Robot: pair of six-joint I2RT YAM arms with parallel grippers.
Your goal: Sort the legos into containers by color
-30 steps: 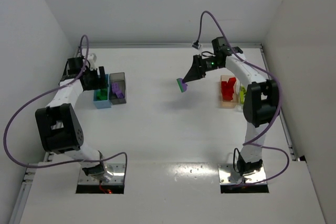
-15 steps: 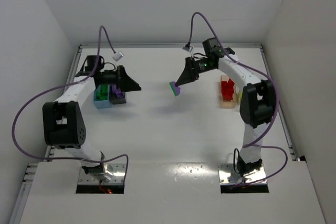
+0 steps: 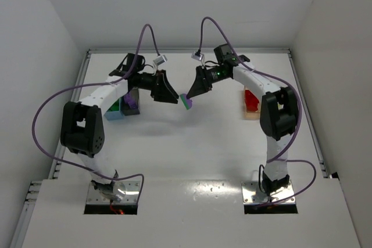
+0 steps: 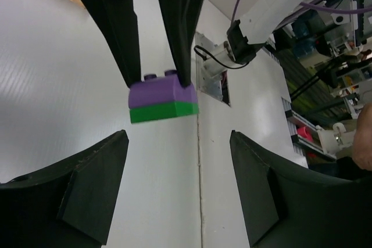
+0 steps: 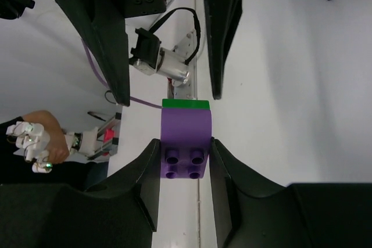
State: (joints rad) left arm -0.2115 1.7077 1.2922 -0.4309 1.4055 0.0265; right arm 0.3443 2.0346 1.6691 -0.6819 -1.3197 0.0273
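Note:
A purple lego stacked on a green one point(image 3: 185, 101) hangs above the table's middle, with my right gripper point(image 3: 189, 93) shut on the purple part. In the right wrist view the stack point(image 5: 185, 135) sits between my right gripper's point(image 5: 184, 146) fingers, studs toward the camera. My left gripper point(image 3: 172, 95) faces it from the left, open and just short of it. In the left wrist view the stack point(image 4: 161, 98) hangs beyond my left gripper point(image 4: 179, 137), which holds nothing. The light blue container point(image 3: 113, 112) and the dark grey container point(image 3: 130, 104) stand at the left, the peach-orange container point(image 3: 251, 108) at the right.
Purple legos lie in the dark grey container and green ones in the light blue container. Red legos point(image 3: 251, 98) fill the peach-orange one. Purple cables arc over both arms. White walls close in the table on three sides.
My left arm has swung from above the left bins to the table's middle. My right gripper has carried the purple-and-green stack leftward to meet it.

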